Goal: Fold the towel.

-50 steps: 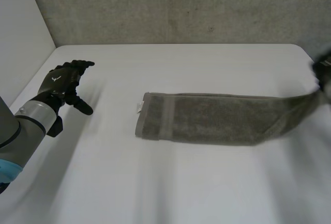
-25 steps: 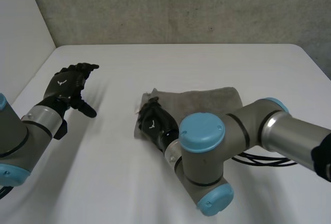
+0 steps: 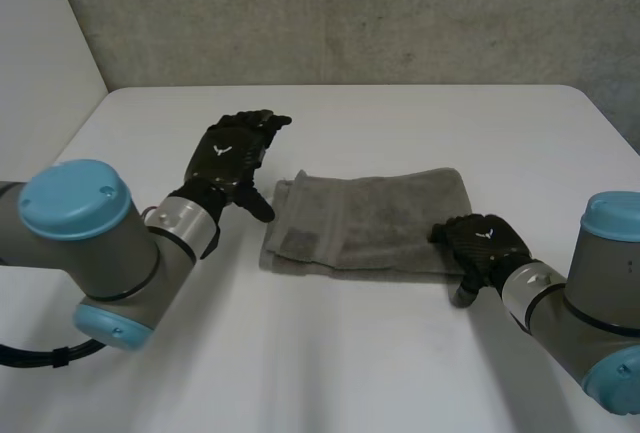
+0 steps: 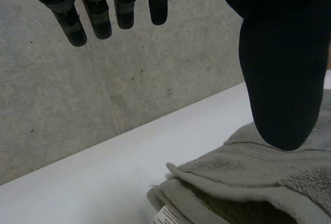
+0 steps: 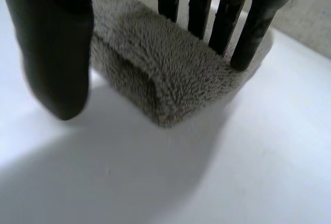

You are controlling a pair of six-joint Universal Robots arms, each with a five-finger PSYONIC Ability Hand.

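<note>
Since half a second ago the right arm has swung back off the towel (image 3: 370,215), and the right hand (image 3: 482,243) that lay on the layered end now sits at the folded end. The left hand (image 3: 228,153), then well apart, has come in just beside the layered end. The towel itself lies doubled on the white table (image 3: 400,123), where a second ago it was stretched out long. Its long axis runs from one hand to the other, so each hand has a short end in front of it. The left hand is released, fingers (image 4: 119,12) straight and spread, its thumb hanging well above the table just left of the towel, with the white label (image 4: 166,214) poking out below the top layer at the corner. The right hand is released too: its straight fingers (image 5: 248,38) reach down onto the top of the rounded fold (image 5: 155,63), though I cannot tell for sure whether they press it or stop just short. Its thumb (image 5: 57,53) stands apart beside the cloth, over bare table, pinching nothing. By my reading, another fold would carry one short end over to the other; the left hand is nearer the loose edges, the right nearer the fold. Nothing stands between hands and towel, and the concrete wall (image 3: 350,13) is well beyond both.
</note>
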